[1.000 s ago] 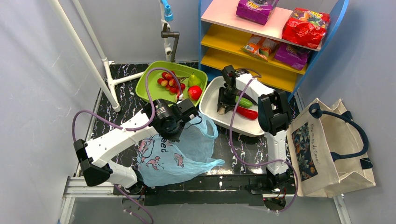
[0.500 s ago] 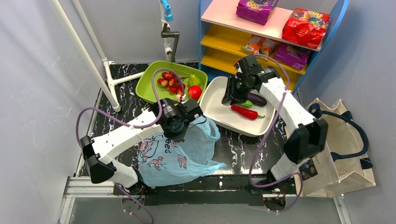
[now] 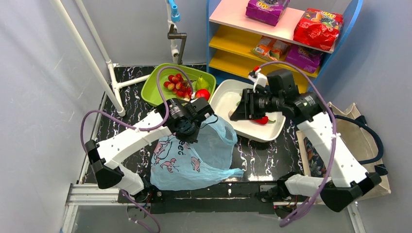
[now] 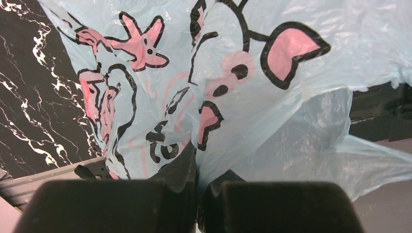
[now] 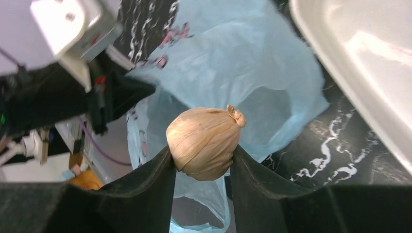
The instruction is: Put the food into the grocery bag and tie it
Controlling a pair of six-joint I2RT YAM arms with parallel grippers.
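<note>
The light-blue grocery bag with pink cartoon prints lies on the black marbled table. My left gripper is shut on its upper rim and holds it up; the left wrist view shows the film pinched between my fingers. My right gripper is shut on a tan garlic-like bulb near the bag's open mouth. A long red pepper lies in the white tray. A round red fruit and red berries lie in the green tray.
A green pear sits in the green tray. A beige canvas tote stands at the right. A shelf with snack packets is behind the white tray. White pipes stand at the back left.
My right arm has lifted out of the white tray and swung left toward the bag with the tan bulb. My left gripper has pulled the bag's rim slightly to the right.
</note>
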